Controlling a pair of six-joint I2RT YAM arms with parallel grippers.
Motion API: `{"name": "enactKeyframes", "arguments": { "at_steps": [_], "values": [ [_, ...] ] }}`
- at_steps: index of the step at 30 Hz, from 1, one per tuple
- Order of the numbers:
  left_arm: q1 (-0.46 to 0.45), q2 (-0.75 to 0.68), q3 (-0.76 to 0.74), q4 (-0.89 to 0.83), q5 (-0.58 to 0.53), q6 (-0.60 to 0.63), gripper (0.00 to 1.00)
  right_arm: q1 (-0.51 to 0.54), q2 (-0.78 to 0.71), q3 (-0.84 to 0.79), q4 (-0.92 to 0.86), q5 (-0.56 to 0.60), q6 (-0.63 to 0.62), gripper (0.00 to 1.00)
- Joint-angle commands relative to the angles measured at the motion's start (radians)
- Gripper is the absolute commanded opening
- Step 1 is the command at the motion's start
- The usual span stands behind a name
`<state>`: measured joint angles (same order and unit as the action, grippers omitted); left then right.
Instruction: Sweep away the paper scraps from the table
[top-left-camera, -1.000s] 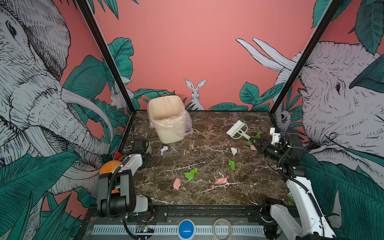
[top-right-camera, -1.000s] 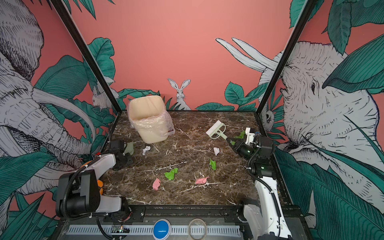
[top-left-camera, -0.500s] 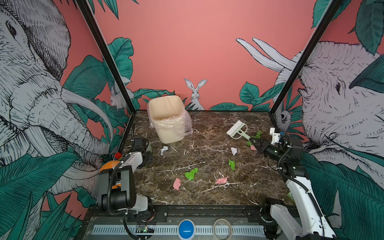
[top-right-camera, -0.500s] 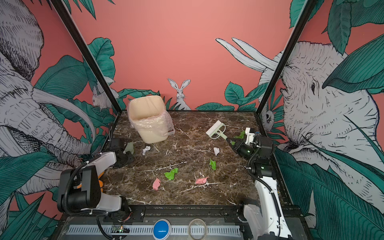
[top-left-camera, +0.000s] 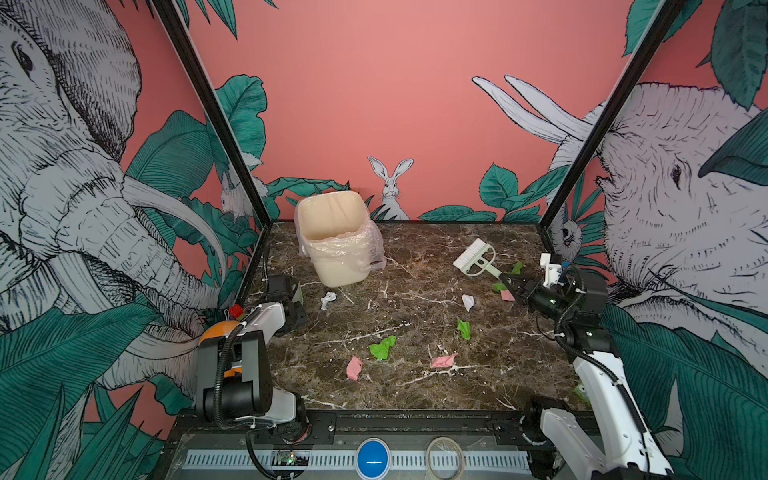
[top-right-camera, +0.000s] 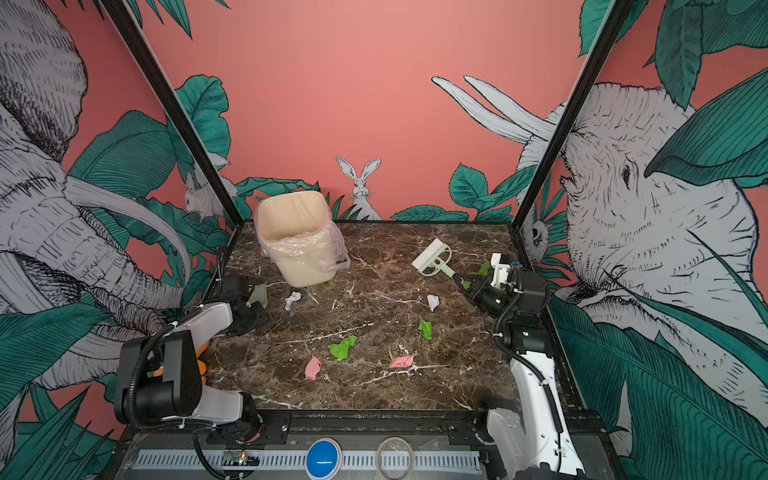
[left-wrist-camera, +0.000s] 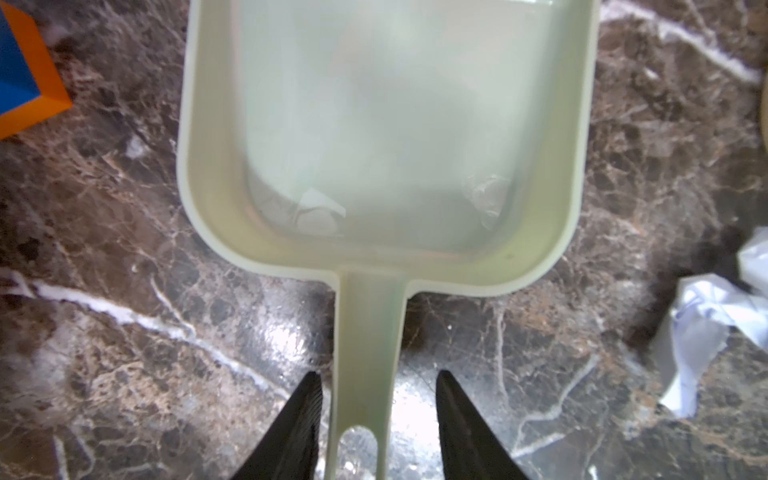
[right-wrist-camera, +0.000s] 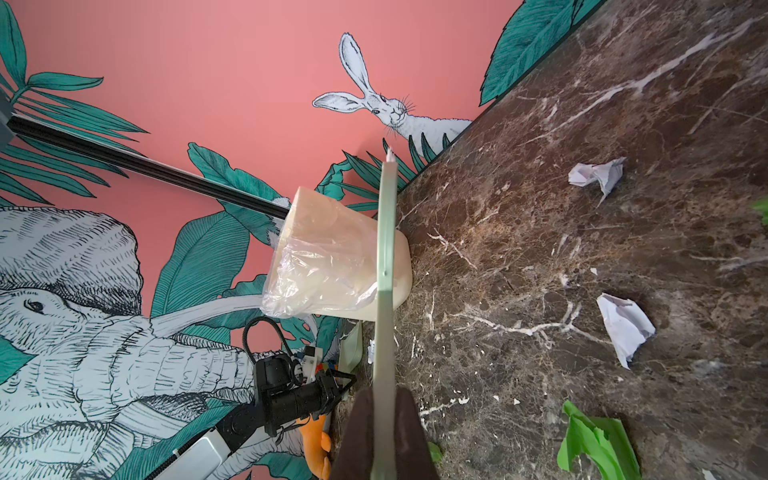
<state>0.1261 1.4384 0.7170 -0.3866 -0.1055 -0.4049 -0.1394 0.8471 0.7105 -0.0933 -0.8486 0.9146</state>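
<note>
Several green, pink and white paper scraps lie across the table (top-left-camera: 415, 395): white (top-left-camera: 328, 300), green (top-left-camera: 382, 347), pink (top-left-camera: 354, 368). My right gripper (top-left-camera: 509, 282) (right-wrist-camera: 384, 395) is shut on the handle of the pale green brush (top-left-camera: 473, 257), whose head is raised near the back right. At the left edge my left gripper (left-wrist-camera: 376, 374) is open astride the handle of the pale green dustpan (left-wrist-camera: 386, 137) (top-right-camera: 258, 296). One finger is almost touching the handle and the other stands apart. A white scrap (left-wrist-camera: 702, 328) lies beside the pan.
A cream bin (top-left-camera: 345, 270) with a clear liner stands at the back left. An orange and blue block (left-wrist-camera: 20, 83) sits close to the dustpan. Black frame posts and printed walls close in three sides.
My left arm has shifted slightly at the dustpan. The right arm, the brush and the scraps have not moved.
</note>
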Motion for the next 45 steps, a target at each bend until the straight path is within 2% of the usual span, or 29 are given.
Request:
{"name": "enactKeyframes", "arguments": {
  "at_steps": [1, 11, 18, 37, 45],
  "values": [
    [0.008, 0.016, 0.0, -0.018, 0.023, -0.021, 0.44, -0.005, 0.001, 0.038, 0.032, -0.018, -0.008, 0.0],
    [0.009, 0.019, 0.002, -0.006, 0.046, -0.032, 0.42, -0.005, 0.004, 0.051, 0.025, -0.015, -0.008, 0.0],
    [0.01, -0.023, -0.005, -0.005, -0.017, -0.018, 0.41, -0.005, 0.012, 0.054, 0.041, -0.016, 0.005, 0.0],
    [0.011, 0.069, 0.065, -0.01, 0.002, 0.001, 0.32, -0.005, 0.001, 0.055, 0.037, -0.018, 0.01, 0.0],
    [0.012, 0.091, 0.075, -0.018, 0.017, 0.005, 0.33, -0.005, -0.002, 0.053, 0.037, -0.02, 0.012, 0.0]
  ]
}}
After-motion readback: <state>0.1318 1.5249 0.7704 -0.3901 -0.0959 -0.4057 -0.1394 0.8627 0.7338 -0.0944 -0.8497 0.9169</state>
